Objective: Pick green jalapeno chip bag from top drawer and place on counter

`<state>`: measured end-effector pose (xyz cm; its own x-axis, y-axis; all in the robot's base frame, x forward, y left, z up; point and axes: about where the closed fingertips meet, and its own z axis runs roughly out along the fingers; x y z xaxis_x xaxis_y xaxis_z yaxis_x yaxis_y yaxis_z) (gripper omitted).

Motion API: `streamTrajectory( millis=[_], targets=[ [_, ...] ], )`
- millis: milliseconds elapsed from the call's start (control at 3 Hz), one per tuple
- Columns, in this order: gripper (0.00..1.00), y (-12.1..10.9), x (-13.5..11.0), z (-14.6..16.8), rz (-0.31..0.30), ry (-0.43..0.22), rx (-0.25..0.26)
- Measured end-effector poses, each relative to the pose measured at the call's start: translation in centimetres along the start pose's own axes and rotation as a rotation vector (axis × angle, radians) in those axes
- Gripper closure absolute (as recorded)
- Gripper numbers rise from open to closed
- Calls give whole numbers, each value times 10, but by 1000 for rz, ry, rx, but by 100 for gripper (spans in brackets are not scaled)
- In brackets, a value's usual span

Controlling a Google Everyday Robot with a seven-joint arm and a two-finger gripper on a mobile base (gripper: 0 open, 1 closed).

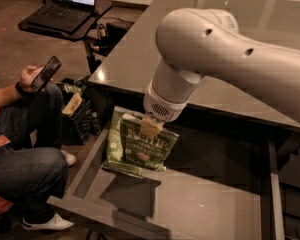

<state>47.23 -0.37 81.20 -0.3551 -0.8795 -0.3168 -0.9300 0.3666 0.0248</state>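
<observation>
The green jalapeno chip bag (146, 148) hangs upright from my gripper (151, 126), which is shut on the bag's top edge. The bag is held a little above the floor of the open top drawer (95, 210), over its left part, and casts a shadow on the tray. Just behind and to the left of it, a second, paler green bag (113, 146) lies in the drawer. The dark glossy counter (135, 59) runs directly above the drawer's back. My white arm reaches in from the right over the counter's edge.
A seated person (25, 159) holding a phone (46, 73) is close to the drawer's left side. A black stand with an open laptop (70, 6) is at the far left. A dark crate of items (76, 111) sits by the counter's corner.
</observation>
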Motion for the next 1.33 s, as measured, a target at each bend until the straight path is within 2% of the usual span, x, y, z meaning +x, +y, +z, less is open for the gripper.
streamTrajectory(
  millis=[1000,1333],
  targets=[
    [100,42,-8,-86,-82,-57,132],
    [100,52,-12,-111,-112,-68,160]
  ],
)
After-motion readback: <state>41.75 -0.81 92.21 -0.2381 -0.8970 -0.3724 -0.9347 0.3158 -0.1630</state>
